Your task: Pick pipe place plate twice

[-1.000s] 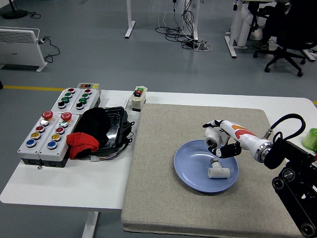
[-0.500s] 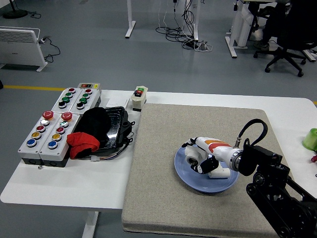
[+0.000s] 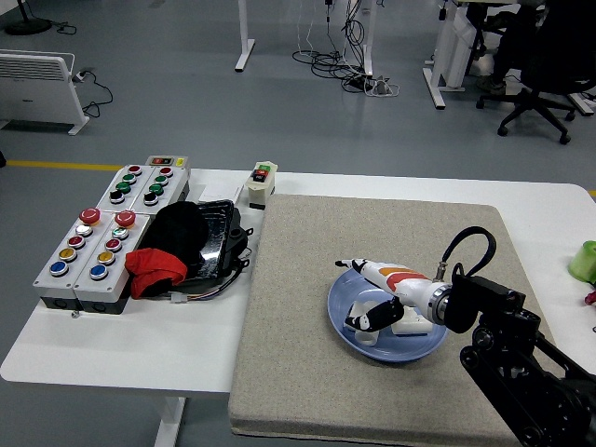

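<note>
A blue plate lies on the grey mat, right of centre. A white pipe fitting rests in the plate's right half. My right hand reaches in from the lower right and hangs low over the plate's left half. Its black fingers are spread open at a second white pipe piece, which lies on the plate. The hand covers most of that piece. The left arm does not show.
The grey mat covers the table's right part. At the left stand button boxes and a black tray holding black and red cloth. A small switch box sits at the back, and a green object at the right edge.
My right hand, holding the pipe piece, moved left from above the plate's far right rim across the plate and sank low over its left half, then let go of the piece. The fitting in the plate stayed put.
</note>
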